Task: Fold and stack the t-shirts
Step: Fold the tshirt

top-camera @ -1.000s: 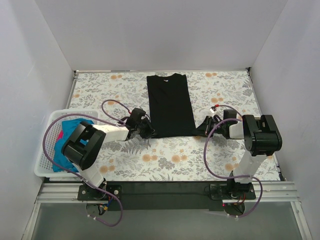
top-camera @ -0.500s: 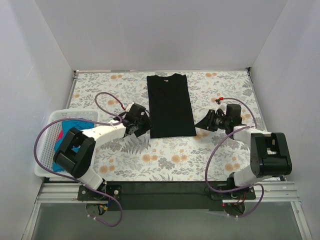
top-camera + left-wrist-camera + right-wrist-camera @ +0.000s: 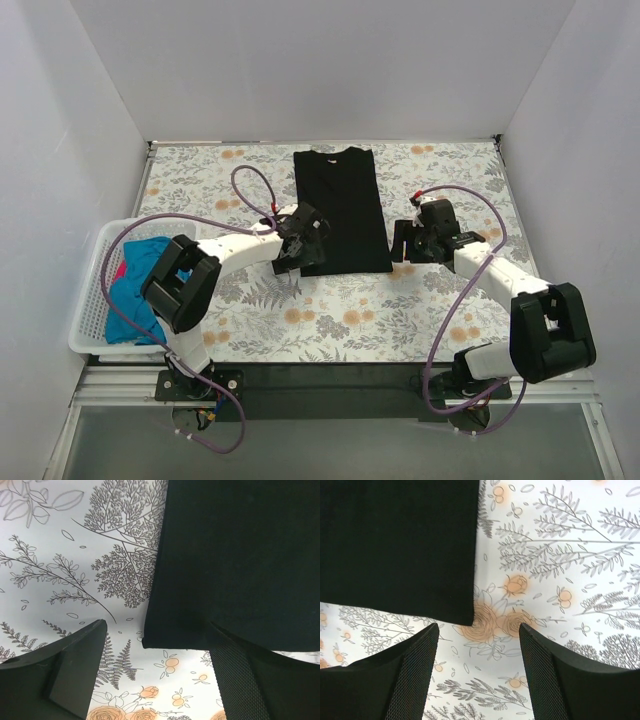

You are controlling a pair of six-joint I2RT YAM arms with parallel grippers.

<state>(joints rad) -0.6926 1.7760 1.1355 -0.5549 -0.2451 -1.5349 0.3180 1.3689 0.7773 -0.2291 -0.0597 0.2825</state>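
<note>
Black t-shirt [image 3: 342, 205] lies folded flat mid-table [image 3: 330, 312]. Left gripper [image 3: 157, 625] is spread wide over its near-left corner, holding nothing. Right gripper [image 3: 479, 626] is spread too, just beside the near-right corner. Teal t-shirt [image 3: 130, 305] is in the basket [image 3: 88, 300].

Built alike on both sides: left arm [image 3: 235, 250] and right arm [image 3: 490, 268] of slim white links joined by bulky black joint housings [image 3: 180, 285]. Looped over each, a purple cable [image 3: 250, 185], tipped with a small red mark [image 3: 272, 210] near the wrist. Bolted down on black base plates [image 3: 200, 385]. Left claw [image 3: 296, 252] and right claw [image 3: 402, 245] black throughout. Seen from the wrists, 2 broad wedge-shaped fingers [image 3: 415, 675] per claw, matte black, some inner faces covered in a fine cross-hatched grip pattern.
</note>
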